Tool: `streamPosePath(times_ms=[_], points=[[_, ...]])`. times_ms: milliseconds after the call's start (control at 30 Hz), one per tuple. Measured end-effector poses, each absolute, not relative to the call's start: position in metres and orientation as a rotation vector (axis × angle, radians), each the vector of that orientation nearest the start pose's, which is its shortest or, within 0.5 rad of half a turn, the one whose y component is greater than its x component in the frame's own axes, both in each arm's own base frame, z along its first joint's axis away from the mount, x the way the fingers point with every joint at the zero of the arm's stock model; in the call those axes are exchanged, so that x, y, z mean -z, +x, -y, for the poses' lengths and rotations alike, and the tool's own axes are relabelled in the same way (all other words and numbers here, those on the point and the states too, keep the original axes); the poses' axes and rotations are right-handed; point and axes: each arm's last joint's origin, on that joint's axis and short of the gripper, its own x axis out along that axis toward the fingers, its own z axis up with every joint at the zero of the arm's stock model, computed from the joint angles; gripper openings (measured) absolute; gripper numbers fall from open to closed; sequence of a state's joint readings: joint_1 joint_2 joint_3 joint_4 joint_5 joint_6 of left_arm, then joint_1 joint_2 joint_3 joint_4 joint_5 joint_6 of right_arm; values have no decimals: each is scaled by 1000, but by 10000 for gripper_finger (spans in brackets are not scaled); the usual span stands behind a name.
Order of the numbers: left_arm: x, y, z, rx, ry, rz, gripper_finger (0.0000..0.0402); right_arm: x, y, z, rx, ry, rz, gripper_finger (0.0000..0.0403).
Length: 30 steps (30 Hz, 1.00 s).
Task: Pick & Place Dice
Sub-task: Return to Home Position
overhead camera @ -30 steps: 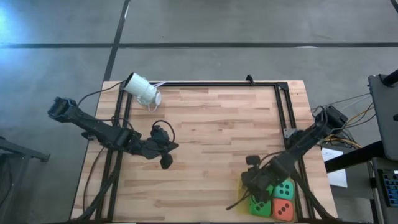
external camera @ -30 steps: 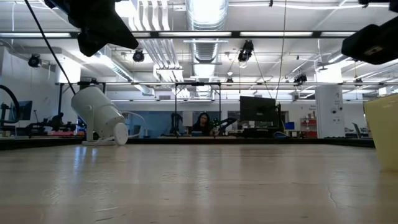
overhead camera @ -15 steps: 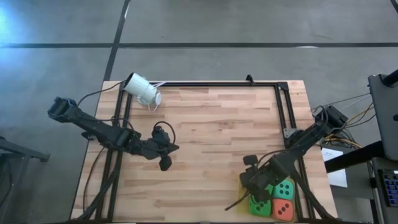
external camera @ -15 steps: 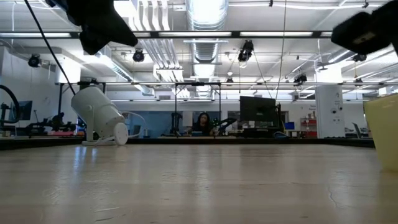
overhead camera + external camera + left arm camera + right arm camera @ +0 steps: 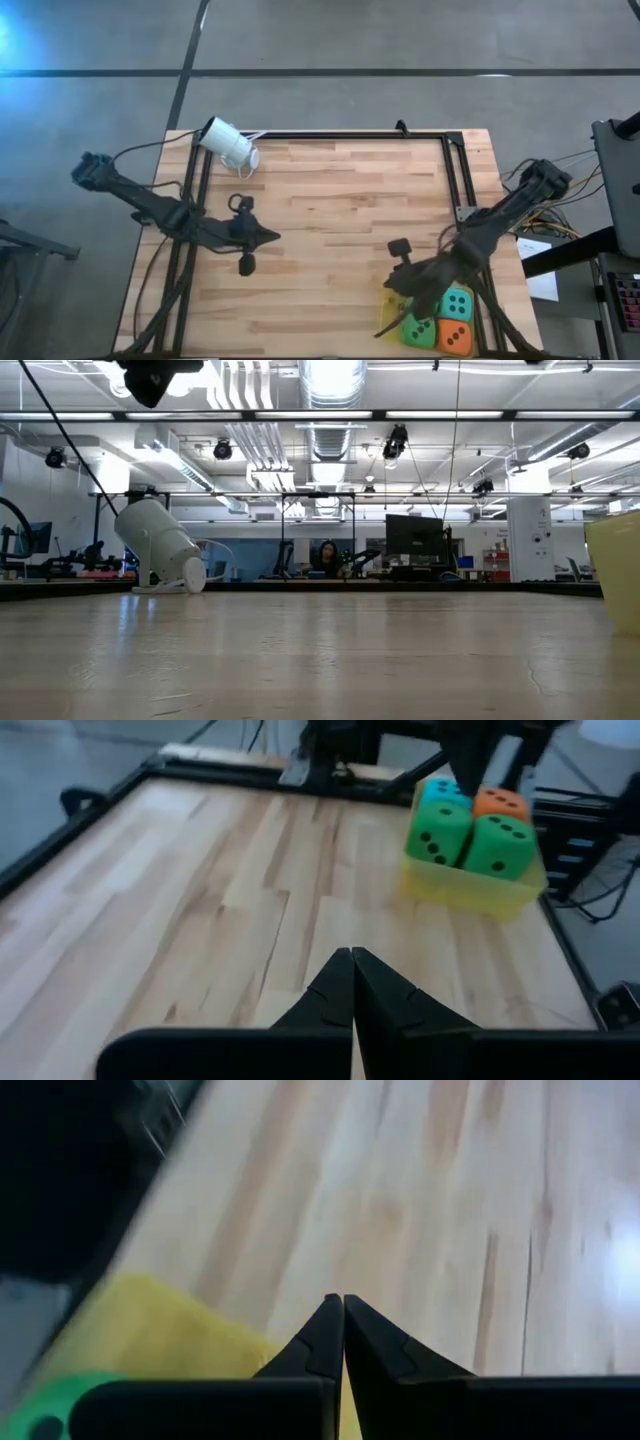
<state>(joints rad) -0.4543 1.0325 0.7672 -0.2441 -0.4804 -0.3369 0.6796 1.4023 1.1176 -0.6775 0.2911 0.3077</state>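
My left gripper [image 5: 351,958] has its two fingers pressed together on nothing; in the overhead frame it hangs over the left middle of the wooden table [image 5: 340,190]. My right gripper [image 5: 342,1302] is pinched closed and empty too. It hangs at the lower right of that frame, by the upper left corner of the yellow bin [image 5: 470,892]. All four dice sit packed in that bin. A green die [image 5: 437,832] and a second green die [image 5: 499,842] stand near its middle in the overhead frame. The teal die [image 5: 458,303] sits above the orange die [image 5: 455,338] on its right. A white camera [image 5: 228,143] lies tilted at the table's upper left corner.
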Motion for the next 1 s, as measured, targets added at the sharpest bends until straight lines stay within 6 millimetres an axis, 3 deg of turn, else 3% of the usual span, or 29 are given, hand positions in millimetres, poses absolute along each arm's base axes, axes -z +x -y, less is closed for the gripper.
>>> streamPosePath(times_ms=[200,333,667,1000], points=[[-271,174,74,-55,-40,-390,2,-299,205,-155,-326,-144,-600,8],[-266,154,65,-27,-45,-313,2,-301,188,-141,-369,-138,-409,8],[-262,113,47,122,-30,-38,2,-269,145,-108,-419,-46,-89,8],[-241,88,35,137,-20,132,2,-257,116,-85,-419,-93,147,8]])
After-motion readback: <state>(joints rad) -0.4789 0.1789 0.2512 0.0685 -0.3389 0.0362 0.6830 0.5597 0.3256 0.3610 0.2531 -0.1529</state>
